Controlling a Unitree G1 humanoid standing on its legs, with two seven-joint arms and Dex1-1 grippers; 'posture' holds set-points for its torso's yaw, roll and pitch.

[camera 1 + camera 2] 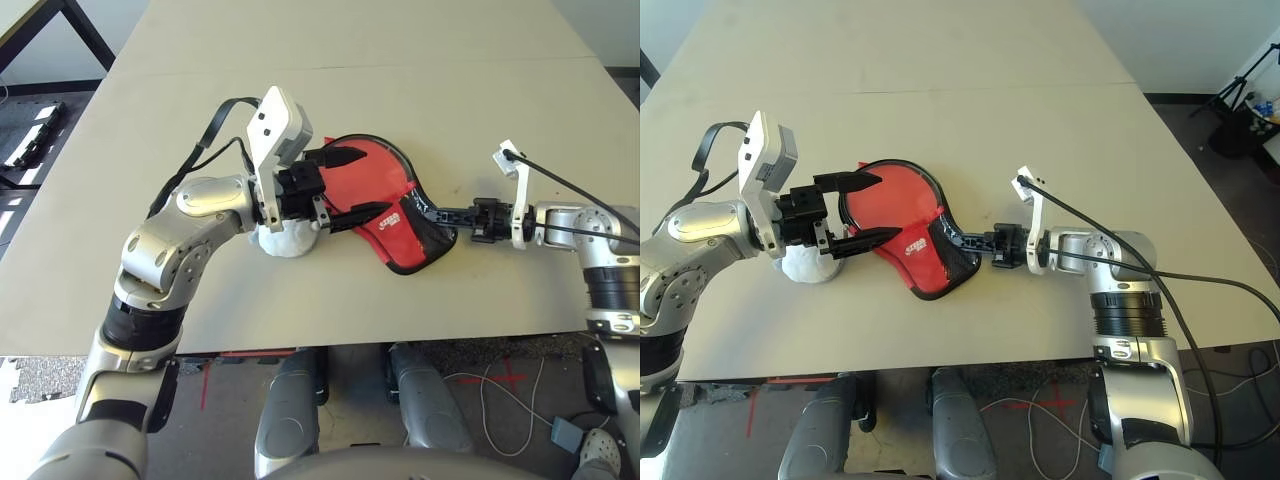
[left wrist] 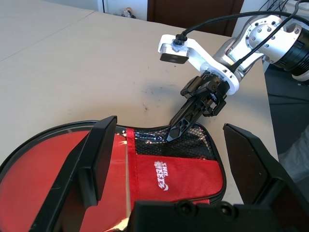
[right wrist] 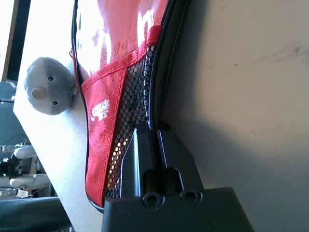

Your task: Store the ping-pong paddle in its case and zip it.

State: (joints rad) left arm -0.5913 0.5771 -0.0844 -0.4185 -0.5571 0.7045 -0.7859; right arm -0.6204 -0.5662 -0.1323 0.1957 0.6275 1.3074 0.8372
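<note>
Your right claw was clenched on the black zippered edge of the case, beside its mesh pocket. Your left claw was released, its fingers spread wide over the case's red side. The case lay on the worktop, a grey-and-white plush ball near it. You couldn't tell where the paddle was.

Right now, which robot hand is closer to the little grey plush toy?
The left: its end effector is open over the case, its base near the plush toy. The right end effector grips the case's edge, farther off.
</note>
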